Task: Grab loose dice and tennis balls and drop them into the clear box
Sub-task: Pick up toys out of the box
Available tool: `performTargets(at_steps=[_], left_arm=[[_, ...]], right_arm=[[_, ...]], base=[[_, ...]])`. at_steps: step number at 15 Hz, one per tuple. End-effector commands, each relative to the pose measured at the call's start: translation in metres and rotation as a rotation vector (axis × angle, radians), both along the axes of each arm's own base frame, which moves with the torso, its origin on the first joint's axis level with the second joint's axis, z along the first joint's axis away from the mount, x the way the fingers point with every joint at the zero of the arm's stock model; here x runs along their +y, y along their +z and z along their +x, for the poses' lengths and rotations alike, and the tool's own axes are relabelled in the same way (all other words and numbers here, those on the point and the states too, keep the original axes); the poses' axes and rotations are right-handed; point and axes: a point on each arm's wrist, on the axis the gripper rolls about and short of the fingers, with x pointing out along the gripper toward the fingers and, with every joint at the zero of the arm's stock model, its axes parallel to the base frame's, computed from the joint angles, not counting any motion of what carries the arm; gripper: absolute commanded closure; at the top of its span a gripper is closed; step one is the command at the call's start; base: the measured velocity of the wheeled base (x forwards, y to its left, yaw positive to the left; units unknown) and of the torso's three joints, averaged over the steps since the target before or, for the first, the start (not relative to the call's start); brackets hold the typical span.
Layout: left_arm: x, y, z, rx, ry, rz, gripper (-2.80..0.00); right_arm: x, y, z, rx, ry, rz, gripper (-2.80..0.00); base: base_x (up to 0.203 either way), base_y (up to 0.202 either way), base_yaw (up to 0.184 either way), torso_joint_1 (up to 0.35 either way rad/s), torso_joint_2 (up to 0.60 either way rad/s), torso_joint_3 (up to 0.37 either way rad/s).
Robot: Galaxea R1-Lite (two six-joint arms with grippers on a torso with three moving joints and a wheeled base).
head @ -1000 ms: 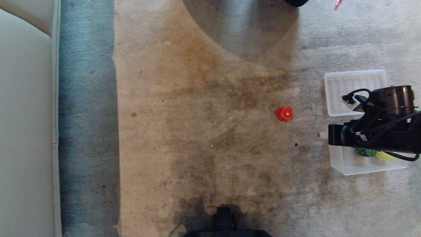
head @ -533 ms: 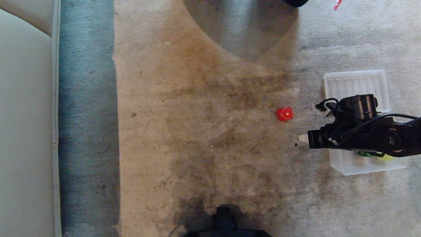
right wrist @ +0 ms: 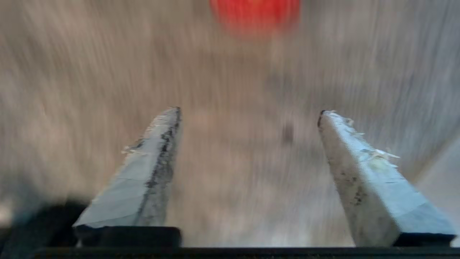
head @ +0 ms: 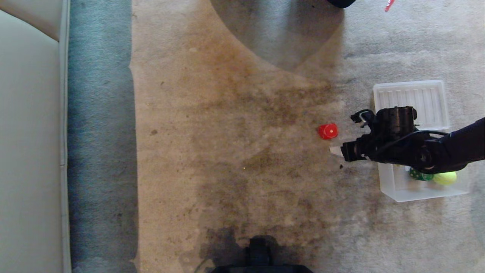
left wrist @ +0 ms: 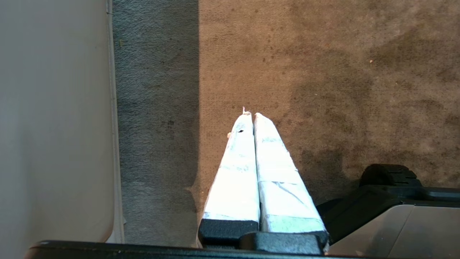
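Right wrist view: red die (right wrist: 255, 12) beyond parted fingers (right wrist: 143, 180)

Right arm (head: 435, 151) hides clear box (head: 394, 185) — partly.

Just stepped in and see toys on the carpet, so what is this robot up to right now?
It is tidying toys into the clear plastic box, which already holds a green die and a fuzzy yellow-green tennis ball. The right gripper is open and empty, reaching over the carpet toward the red die lying loose there. The left gripper is shut and hangs idle above the carpet. A ribbed clear lid lies beside the box.
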Motion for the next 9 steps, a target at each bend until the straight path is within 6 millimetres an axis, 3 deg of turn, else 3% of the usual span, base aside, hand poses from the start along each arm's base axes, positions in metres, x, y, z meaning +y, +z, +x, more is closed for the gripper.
performTargets(at_steps=[1, 9], left_arm=[[0.000, 0.000, 0.000, 0.000, 0.000, 0.000, 0.00], [0.000, 0.000, 0.000, 0.000, 0.000, 0.000, 0.00]], right_arm=[[0.005, -0.009, 0.012, -0.010, 0.014, -0.001, -2.80], [0.009, -0.014, 0.046, -0.183, 0.060, -0.104, -2.80]], base=[[0.000, 0.000, 0.000, 0.000, 0.00, 0.000], [0.000, 0.000, 0.000, 0.000, 0.00, 0.000]])
